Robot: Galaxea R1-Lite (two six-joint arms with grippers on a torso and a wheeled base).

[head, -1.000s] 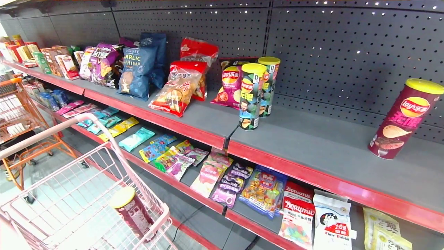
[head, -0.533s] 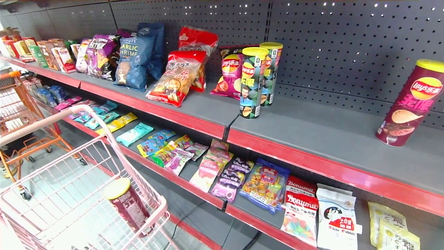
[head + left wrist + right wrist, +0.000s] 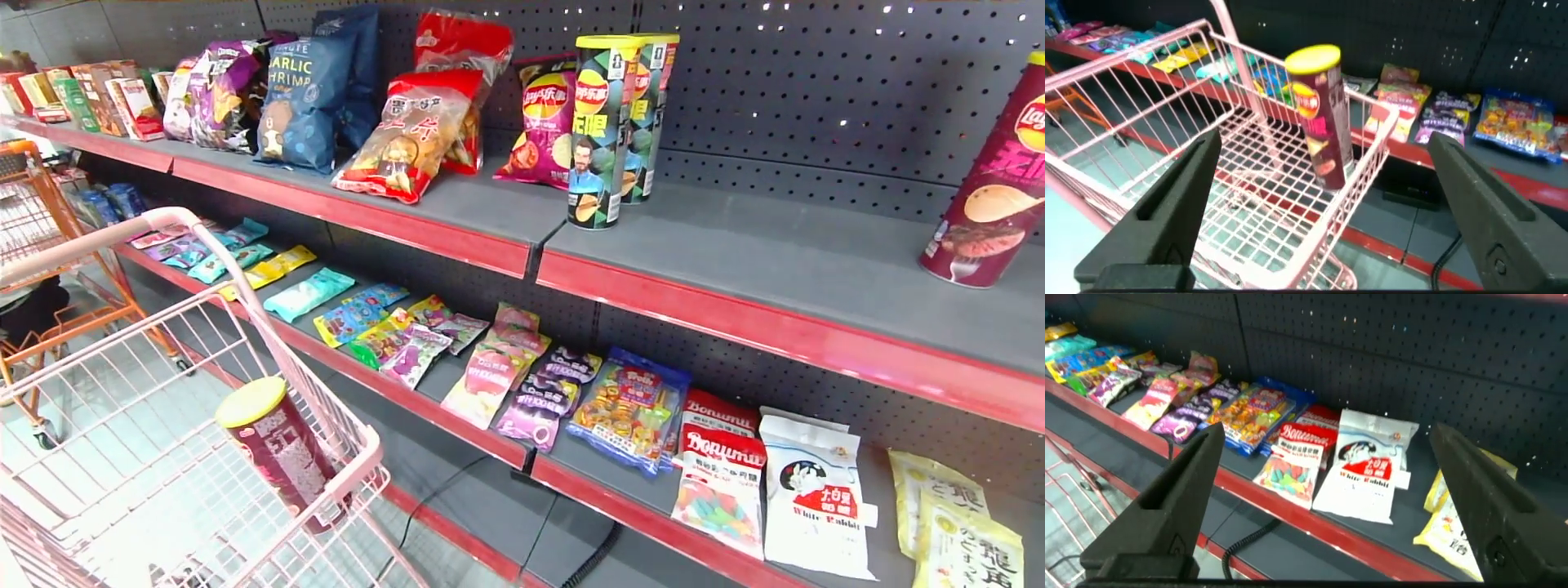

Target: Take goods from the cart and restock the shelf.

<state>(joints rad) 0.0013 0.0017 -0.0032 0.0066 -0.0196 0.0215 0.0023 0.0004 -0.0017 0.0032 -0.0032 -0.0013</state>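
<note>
Standing in pink cart (image 3: 171, 216) corner, maroon can (image 3: 282, 453); left gripper (image 3: 1324, 147), right gripper (image 3: 1327, 433) agape.

Two carts, a pink cart (image 3: 359, 445) and an orange cart (image 3: 16, 150); two maroon cans (image 3: 282, 457) (image 3: 988, 196), one in the pink cart's corner, one at the upper shelf's (image 3: 735, 261) right edge; two green cans (image 3: 600, 135) (image 3: 653, 114) mid-shelf; two blue bags (image 3: 298, 106) (image 3: 359, 65); two red bags (image 3: 408, 135) (image 3: 457, 49).

Gripper (image 3: 1324, 434) (fingers wide apart) over lower shelf (image 3: 1290, 516) w/ candy bags (image 3: 1253, 416)
</note>
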